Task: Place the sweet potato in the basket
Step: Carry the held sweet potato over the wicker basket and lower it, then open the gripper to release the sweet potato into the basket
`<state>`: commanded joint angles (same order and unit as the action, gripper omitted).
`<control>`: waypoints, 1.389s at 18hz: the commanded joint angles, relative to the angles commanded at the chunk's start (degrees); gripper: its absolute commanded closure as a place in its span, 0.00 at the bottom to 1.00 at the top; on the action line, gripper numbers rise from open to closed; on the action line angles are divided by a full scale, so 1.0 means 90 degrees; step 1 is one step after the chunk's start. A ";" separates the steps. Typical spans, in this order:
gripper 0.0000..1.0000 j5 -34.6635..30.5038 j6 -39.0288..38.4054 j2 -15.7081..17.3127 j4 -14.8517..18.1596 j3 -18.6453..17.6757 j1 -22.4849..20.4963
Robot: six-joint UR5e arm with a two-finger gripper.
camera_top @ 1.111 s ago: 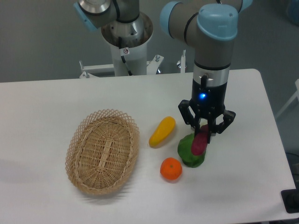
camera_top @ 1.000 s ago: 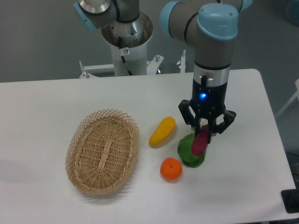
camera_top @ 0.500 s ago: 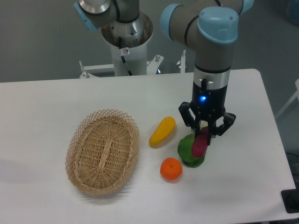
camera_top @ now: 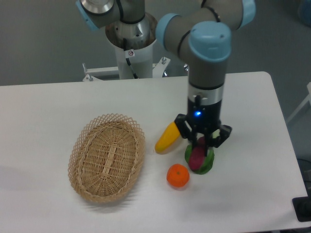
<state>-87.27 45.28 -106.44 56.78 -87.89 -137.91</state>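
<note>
Jaws: I read them as clamped on the small magenta-purple sweet potato (camera_top: pixel 198 153), one black finger on each side of its upper end; the contact itself is partly hidden by the fingers.
Gripper: my black two-finger gripper (camera_top: pixel 201 142) points down at a slant from the grey-and-blue arm, with a blue light lit on the wrist.
Sweet potato: it hangs nearly upright in the grip, its lower end in front of the round green vegetable (camera_top: pixel 208 164); I cannot tell whether the two touch.
Neighbours: the yellow squash (camera_top: pixel 166 138) lies just beside the gripper on the basket side, and the round orange fruit (camera_top: pixel 178 175) sits near the green vegetable, also toward the basket.
Basket: the oval light-tan wicker basket (camera_top: pixel 80 145) with the looped rim sits well apart from the gripper across the white table (camera_top: pixel 43 107); nothing shows inside it.
Step in hand: I judge this to be the carry toward the basket.
How I do it well: I want height before travel, so the hanging end passes above the squash, the orange and the looped rim.
Grip: the hold is near one end of a smooth, tapered tuber, so I move steadily to avoid swing or slip.
Release: I aim over the woven floor, lower inside the rim, then part the fingers.
</note>
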 joint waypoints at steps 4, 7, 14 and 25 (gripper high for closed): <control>0.70 -0.0400 -0.0723 0.0166 -0.0068 -0.0575 0.0693; 0.70 -0.0625 -0.0929 0.0235 -0.0078 -0.1014 0.1181; 0.70 -0.0890 -0.1778 -0.0106 -0.0683 -0.1621 0.2119; 0.67 -0.1271 -0.2200 -0.0810 -0.0947 -0.1729 0.2560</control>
<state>-98.70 25.49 -113.73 48.25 -103.45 -114.88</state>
